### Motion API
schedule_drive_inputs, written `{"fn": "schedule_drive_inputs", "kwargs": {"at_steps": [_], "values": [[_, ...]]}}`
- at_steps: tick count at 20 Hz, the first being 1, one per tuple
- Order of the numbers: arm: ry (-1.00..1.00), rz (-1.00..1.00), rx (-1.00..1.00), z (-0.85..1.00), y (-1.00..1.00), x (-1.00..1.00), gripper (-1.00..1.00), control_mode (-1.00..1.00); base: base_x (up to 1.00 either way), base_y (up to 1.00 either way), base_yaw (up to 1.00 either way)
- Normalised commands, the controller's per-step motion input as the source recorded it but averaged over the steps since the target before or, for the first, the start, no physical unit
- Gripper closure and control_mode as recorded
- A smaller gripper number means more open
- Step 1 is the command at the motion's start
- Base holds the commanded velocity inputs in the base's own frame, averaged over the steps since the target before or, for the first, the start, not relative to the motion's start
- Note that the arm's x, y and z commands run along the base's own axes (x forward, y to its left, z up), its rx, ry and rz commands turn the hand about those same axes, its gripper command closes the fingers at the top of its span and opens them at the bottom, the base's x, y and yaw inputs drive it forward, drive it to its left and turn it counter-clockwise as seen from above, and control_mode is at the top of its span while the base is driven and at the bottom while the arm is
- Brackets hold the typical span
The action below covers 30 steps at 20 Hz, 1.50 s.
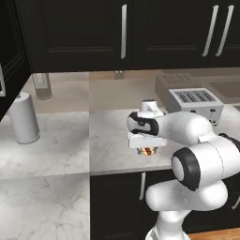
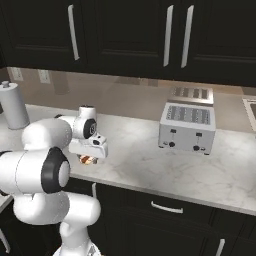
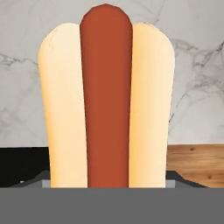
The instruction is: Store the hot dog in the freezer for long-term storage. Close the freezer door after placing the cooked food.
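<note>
A white robot arm with dark joints bends low over a pale marble counter (image 1: 56, 140) in a kitchen of black cabinets. Its pincer (image 1: 147, 151) points down at the counter's front edge. Just beneath the hand is the hot dog (image 1: 147, 151), a small tan bun with a red sausage along its middle.

In the hand view the hot dog (image 3: 106, 100) is very close and runs straight from six o'clock up to twelve o'clock, with marble behind it. The fingertips show just above the grey band, one against each side of the bun, so the pincer has hold of the bun. The bun is held up off the marble.

From the right base view, a silver four-slot toaster (image 2: 187, 125) stands well apart at three o'clock of the hand. A white paper-towel roll (image 2: 13, 106) stands at ten o'clock.

The step in hand looks like the carry. To do it well, the fingers should stay closed across the bun's narrow width (not along its length), centred on the sausage, gently enough not to crush the soft bread. The bun should stay up, clear of the counter edge, during any swing.
</note>
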Motion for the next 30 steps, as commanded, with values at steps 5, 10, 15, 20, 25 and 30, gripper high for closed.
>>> {"fn": "schedule_drive_inputs", "kwargs": {"at_steps": [5, 10, 15, 20, 25, 30], "values": [[0.0, -0.15, 0.0, 0.57, 0.12, -0.7, 1.0, -1.0, 0.0, 0.0, 0.0], [0.0, -0.16, 0.0, 0.76, 0.06, -0.31, 1.0, -1.0, 0.0, 0.0, 0.0], [0.0, -0.13, 0.0, 0.52, 0.0, -0.21, 1.0, -1.0, 0.0, 0.0, 0.0], [0.0, -0.01, -0.05, 0.17, 0.0, -0.24, 1.0, -1.0, 0.0, 0.0, 0.0], [-0.05, 0.0, -0.13, 0.05, 0.0, -0.23, 1.0, -1.0, 0.0, 0.0, 0.0], [-0.09, 0.0, -0.12, 0.19, 0.0, -0.18, 1.0, -1.0, 0.0, 0.0, 0.0]]}}
